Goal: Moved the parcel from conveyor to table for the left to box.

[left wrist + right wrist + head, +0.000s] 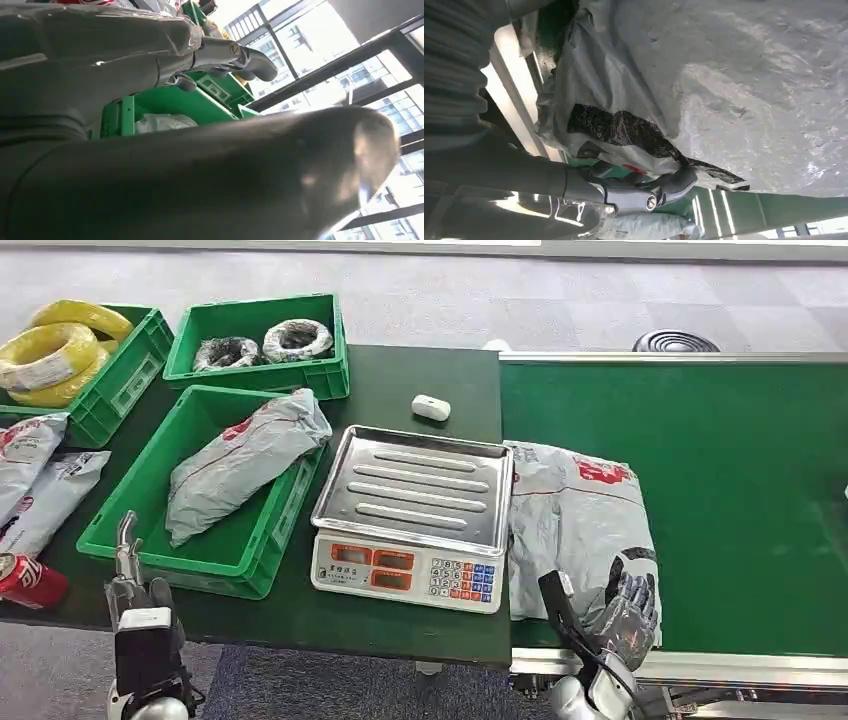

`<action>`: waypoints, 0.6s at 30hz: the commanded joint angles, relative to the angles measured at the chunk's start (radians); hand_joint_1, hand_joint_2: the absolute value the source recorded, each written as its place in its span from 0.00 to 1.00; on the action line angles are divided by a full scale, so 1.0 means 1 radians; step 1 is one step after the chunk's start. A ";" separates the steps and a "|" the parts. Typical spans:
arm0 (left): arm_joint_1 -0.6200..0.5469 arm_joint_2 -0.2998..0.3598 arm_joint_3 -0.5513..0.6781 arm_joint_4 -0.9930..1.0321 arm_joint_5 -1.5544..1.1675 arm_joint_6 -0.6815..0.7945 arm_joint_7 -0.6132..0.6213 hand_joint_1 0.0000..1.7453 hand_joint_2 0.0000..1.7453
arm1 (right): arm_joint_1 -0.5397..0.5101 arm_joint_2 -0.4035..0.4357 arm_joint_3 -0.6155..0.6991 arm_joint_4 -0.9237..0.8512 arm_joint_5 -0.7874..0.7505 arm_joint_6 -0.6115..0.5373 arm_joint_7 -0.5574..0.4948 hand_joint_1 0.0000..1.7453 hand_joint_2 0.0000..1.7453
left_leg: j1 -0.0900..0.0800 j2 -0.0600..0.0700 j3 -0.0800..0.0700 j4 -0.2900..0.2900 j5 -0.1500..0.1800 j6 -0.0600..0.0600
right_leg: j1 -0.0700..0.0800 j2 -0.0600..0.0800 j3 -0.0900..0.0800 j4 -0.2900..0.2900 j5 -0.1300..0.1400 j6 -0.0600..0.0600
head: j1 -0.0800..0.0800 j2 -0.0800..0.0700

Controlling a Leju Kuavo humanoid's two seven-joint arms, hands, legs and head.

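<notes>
A grey plastic parcel with red print lies flat on the green conveyor, against the belt's left edge beside the scale. My right hand lies on its near corner with fingers spread over the wrap and the thumb raised apart. In the right wrist view a finger curls at the parcel's edge by a strip of black tape. My left hand hovers at the table's front edge before the green crate, fingers apart and holding nothing; the hand also fills the left wrist view.
A steel-topped scale stands between crate and conveyor. The crate holds another grey parcel. Behind are crates of black coils and yellow coils. More parcels and a red can lie left. A white device sits behind the scale.
</notes>
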 commanded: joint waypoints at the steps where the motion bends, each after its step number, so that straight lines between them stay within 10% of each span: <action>1: -0.011 0.021 0.000 0.036 0.003 -0.003 0.004 0.00 0.00 | -0.028 -0.029 -0.126 0.110 -0.045 0.004 -0.065 0.00 1.00 | 0.000 0.000 0.000 -0.001 0.002 0.000 | 0.000 -0.005 0.001 -0.002 0.001 0.001 | 0.000 0.000; 2: -0.009 0.022 0.002 0.036 0.005 -0.003 0.004 0.00 0.00 | -0.027 -0.022 -0.139 0.103 -0.061 0.004 -0.085 0.08 1.00 | 0.000 -0.001 0.001 -0.001 0.001 0.000 | 0.000 -0.004 0.003 -0.002 0.000 0.001 | 0.000 0.000; 4: -0.008 0.028 0.003 0.041 0.008 -0.003 0.001 0.00 0.00 | -0.026 -0.017 -0.148 0.098 -0.041 0.004 -0.088 0.79 1.00 | 0.000 0.000 0.002 -0.001 0.001 0.000 | -0.001 -0.004 0.003 -0.002 0.001 0.001 | 0.000 0.000; 11: -0.004 0.025 0.002 0.039 0.012 0.000 -0.003 0.00 0.00 | -0.022 -0.008 -0.155 0.083 -0.029 0.004 -0.100 0.50 1.00 | -0.001 0.001 0.002 -0.002 0.001 0.000 | -0.002 -0.004 0.003 -0.002 0.001 0.000 | 0.000 0.000; 18: 0.001 0.019 0.004 0.030 0.011 0.004 -0.003 0.00 0.00 | -0.015 0.012 -0.167 0.036 -0.036 0.004 -0.139 0.76 1.00 | -0.001 0.001 0.001 -0.001 0.001 0.000 | -0.001 -0.004 0.003 -0.001 0.000 0.000 | 0.000 0.000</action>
